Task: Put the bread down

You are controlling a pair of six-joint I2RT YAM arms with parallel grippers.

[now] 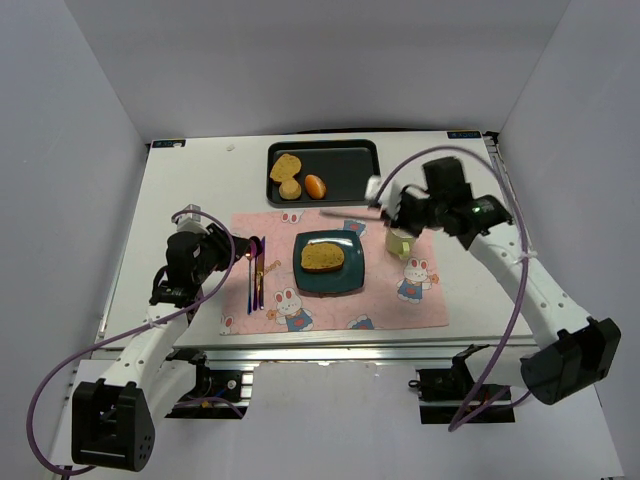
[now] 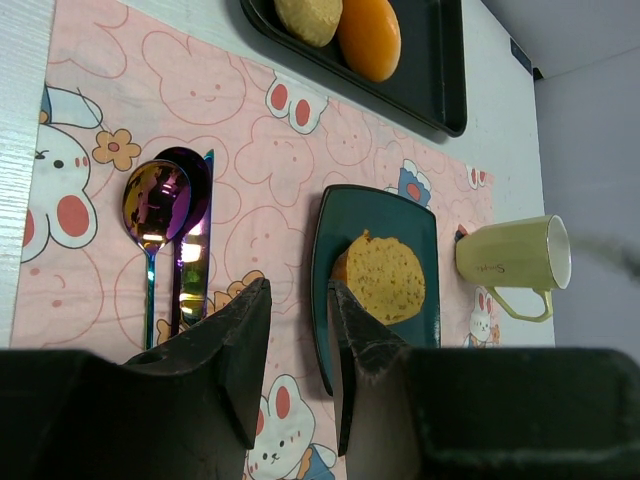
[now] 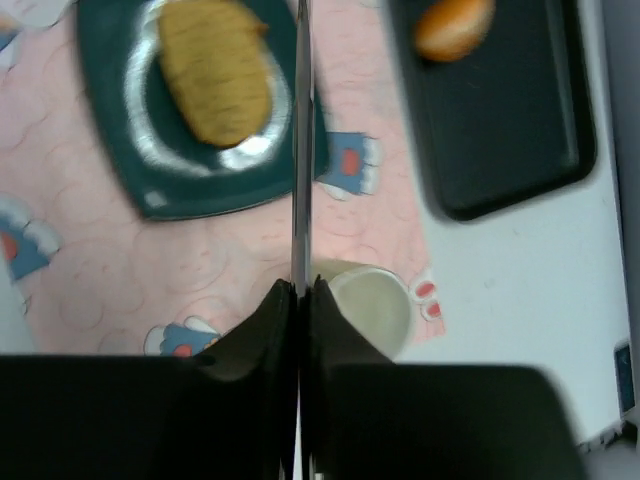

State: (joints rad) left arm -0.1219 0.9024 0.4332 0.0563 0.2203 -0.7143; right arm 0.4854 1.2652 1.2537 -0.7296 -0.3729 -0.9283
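- Gripping a thin, flat utensil (image 3: 300, 150) seen edge-on, the right tool (image 3: 300, 290) has its fingers pressed together on it with no gap visible. What kind of utensil it is cannot be told.
- In the overhead view the utensil sticks out level from the right tool (image 1: 390, 207) toward the left, above the far edge of the placemat (image 1: 400, 310), between the tray (image 1: 350, 160) and the plate (image 1: 330, 282).
- The left tool (image 2: 300, 290) is parted only a narrow slit and holds nothing. It hangs above the placemat's left edge, by the iridescent cutlery (image 2: 155, 200), not touching it.
- The bread (image 1: 322, 257) lies flat in the middle of the dark teal plate, which sits at the centre of the pink bunny placemat on the white tabletop (image 1: 190, 190).
- From the right wrist the utensil's line runs just beside the bread (image 3: 215, 70), across the plate rim – whether it touches anything there cannot be told.
- A pale yellow-green cup (image 1: 399, 241) stands upright on the placemat, just right of the plate and directly under the right tool.
- The black tray, beyond the placemat, carries an orange roll (image 1: 315, 185), a paler slice (image 1: 285, 166) and a small bun (image 1: 290, 189) – all well apart from both tools.
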